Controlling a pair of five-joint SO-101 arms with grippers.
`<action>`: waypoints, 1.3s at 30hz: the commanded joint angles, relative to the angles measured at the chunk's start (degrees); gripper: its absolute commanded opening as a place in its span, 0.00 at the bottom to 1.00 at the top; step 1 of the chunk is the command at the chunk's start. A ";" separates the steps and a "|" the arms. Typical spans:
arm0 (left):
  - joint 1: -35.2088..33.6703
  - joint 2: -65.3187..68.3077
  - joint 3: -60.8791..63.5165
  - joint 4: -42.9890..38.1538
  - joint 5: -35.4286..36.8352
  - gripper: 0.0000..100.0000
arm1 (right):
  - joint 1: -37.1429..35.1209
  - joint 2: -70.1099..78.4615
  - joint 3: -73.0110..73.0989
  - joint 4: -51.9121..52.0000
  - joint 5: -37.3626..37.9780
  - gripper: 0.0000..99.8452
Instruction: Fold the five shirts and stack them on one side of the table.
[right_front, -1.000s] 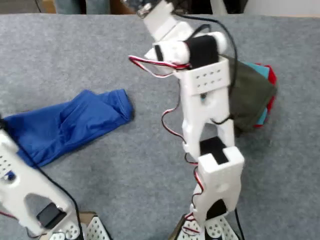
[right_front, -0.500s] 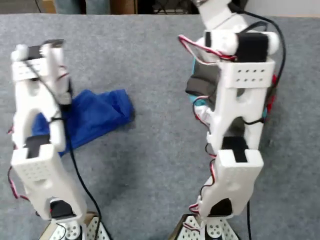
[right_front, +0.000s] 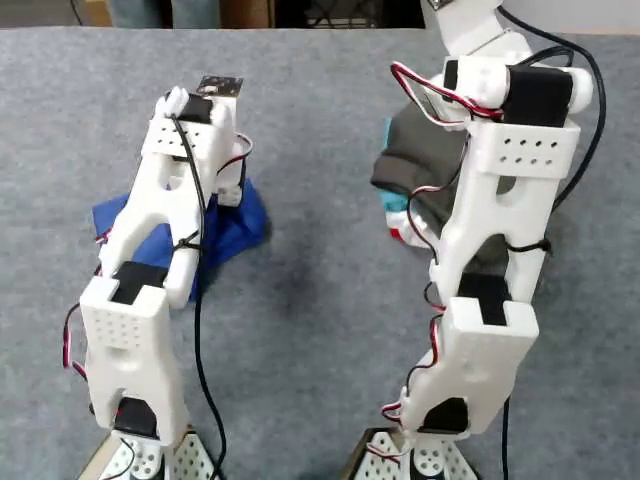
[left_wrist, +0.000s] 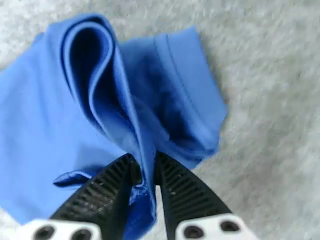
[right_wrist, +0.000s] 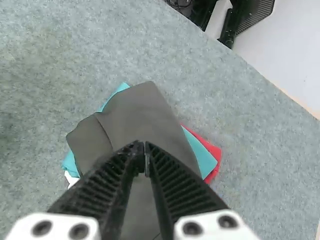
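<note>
A blue shirt (left_wrist: 75, 115) lies bunched on the grey table, left of centre (right_front: 235, 222). My left gripper (left_wrist: 143, 167) is shut on a raised fold of it, and the left arm (right_front: 185, 150) covers most of the shirt from above. At the right sits a stack of folded shirts (right_wrist: 137, 117): a dark olive one on top (right_front: 410, 160), with a teal one (right_wrist: 202, 150) and a red one (right_wrist: 214, 152) sticking out beneath. Above that stack my right gripper (right_wrist: 145, 146) hangs shut with nothing in it, and the right arm (right_front: 520, 150) hides the stack's right half.
Grey felt (right_front: 300, 300) covers the table, with open room between the two arms and along the far side (right_front: 300, 70). Beyond the far edge are dark furniture legs (right_wrist: 235, 15) and a pale floor (right_wrist: 285, 45). Both arm bases stand at the near edge.
The left arm swung from the near left corner up over the blue shirt, which now lies more bunched. The right arm shifted right, over the stack.
</note>
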 joint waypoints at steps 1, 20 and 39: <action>1.19 -0.88 -1.63 -3.52 2.64 0.03 | -0.09 -2.42 -0.22 -0.09 0.44 0.01; 1.98 -0.26 -3.47 -7.38 3.16 0.20 | -0.88 -2.33 -0.04 0.09 2.99 0.01; -45.32 1.23 -1.01 -8.26 -5.80 0.03 | -41.58 4.79 18.51 -9.67 -4.84 0.01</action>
